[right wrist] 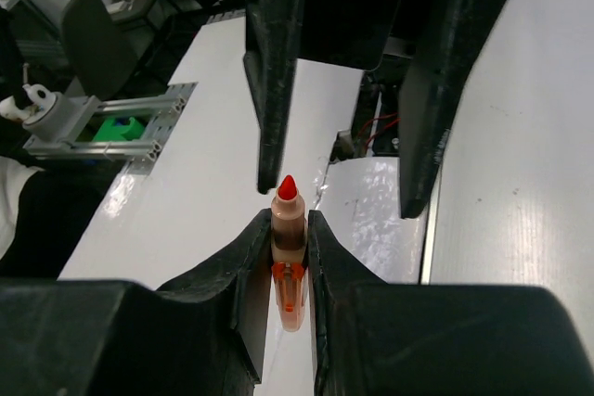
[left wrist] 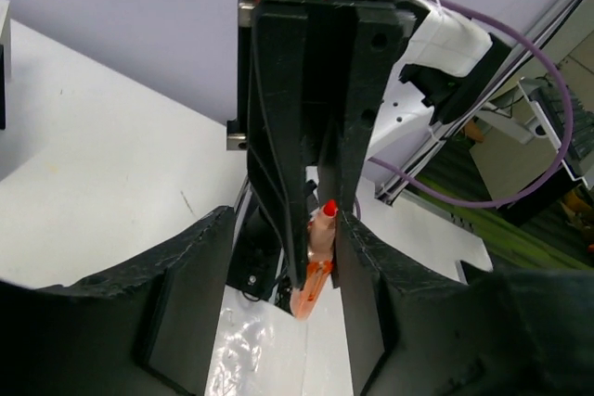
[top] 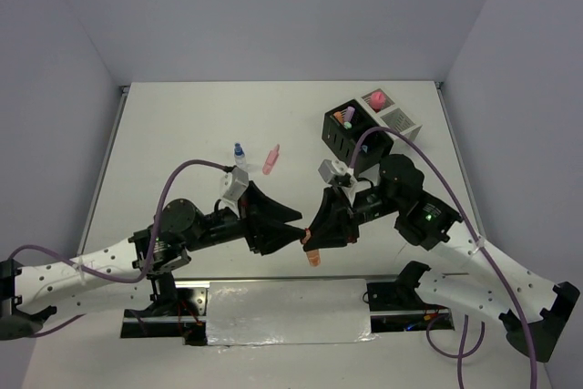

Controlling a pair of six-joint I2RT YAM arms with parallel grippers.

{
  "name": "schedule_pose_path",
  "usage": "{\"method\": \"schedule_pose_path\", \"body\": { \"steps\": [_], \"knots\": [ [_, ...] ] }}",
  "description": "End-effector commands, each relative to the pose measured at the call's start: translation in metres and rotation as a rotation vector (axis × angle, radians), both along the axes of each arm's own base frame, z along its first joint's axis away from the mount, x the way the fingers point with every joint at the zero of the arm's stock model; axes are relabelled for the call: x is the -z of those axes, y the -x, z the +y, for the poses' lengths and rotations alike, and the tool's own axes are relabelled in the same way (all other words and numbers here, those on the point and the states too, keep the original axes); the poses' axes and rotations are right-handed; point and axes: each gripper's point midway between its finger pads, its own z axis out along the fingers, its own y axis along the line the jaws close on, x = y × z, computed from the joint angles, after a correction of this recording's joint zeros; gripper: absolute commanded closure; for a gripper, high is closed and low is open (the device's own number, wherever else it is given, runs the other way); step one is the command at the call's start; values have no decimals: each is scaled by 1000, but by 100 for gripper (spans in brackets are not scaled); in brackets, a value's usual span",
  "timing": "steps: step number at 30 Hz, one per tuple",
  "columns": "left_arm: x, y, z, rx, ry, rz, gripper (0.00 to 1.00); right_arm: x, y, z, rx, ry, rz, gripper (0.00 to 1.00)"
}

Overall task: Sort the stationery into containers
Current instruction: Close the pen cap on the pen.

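Between arms, over near table edge: orange highlighter [right wrist: 289,229] pinched tight in right gripper [top: 308,243]. Left gripper [right wrist: 342,187] roughly half open, straddling tip, gripping nothing (handover, probably). Sorted so far: few pieces in black box [top: 342,141], pink piece in white box [top: 403,121]. Left to sort: bottle [top: 239,150] and pink marker [top: 271,160], on open table beyond arms, unobstructed.

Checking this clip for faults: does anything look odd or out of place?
The orange highlighter clamped in the right end effector shows a bare red tip, apparently uncapped. Nothing else stands out.
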Motion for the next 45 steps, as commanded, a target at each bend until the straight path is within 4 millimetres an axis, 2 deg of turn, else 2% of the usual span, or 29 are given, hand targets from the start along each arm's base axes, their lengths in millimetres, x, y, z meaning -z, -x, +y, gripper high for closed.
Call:
{"method": "schedule_pose_path", "body": {
  "steps": [1, 5, 11, 18, 29, 30, 33, 34, 36, 37, 41, 42, 44, 45],
  "knots": [
    [-30, 6, 3, 25, 121, -24, 42, -14, -8, 4, 38, -21, -45, 100],
    [-33, 7, 7, 19, 132, -30, 54, -10, -16, 6, 79, -5, -49, 100],
    [-31, 9, 6, 29, 126, -29, 63, -14, -19, 10, 82, -15, -39, 100],
    [-15, 0, 0, -2, 84, -2, 64, -22, -15, 8, 69, -32, -44, 100],
    [-7, -2, -8, 5, 54, 5, 60, -23, -17, 9, 85, -36, -45, 100],
    [-7, -1, -8, 8, 56, 7, 62, -24, -18, 10, 86, -37, -48, 100],
    [-9, -1, -7, 8, 60, 2, 76, -23, -19, 10, 88, -31, -41, 100],
    [-10, -1, -6, 7, 61, 2, 84, -23, -18, 10, 85, -34, -43, 100],
    [-10, -1, -6, 7, 58, 2, 91, -24, -19, 11, 94, -36, -44, 100],
    [-8, -1, -6, 5, 54, 5, 98, -24, -21, 11, 100, -35, -41, 100],
    [-4, -5, -7, -14, 44, 26, 100, -27, -23, 11, 117, -41, -46, 100],
    [-5, -7, -6, -26, 48, 33, 100, -26, -27, 12, 140, -40, -43, 97],
    [-6, -12, -2, -63, 60, 46, 100, -22, -27, 12, 144, -37, -38, 82],
    [-10, -14, 2, -80, 73, 49, 100, -22, -28, 13, 146, -42, -39, 67]
  ]
}}
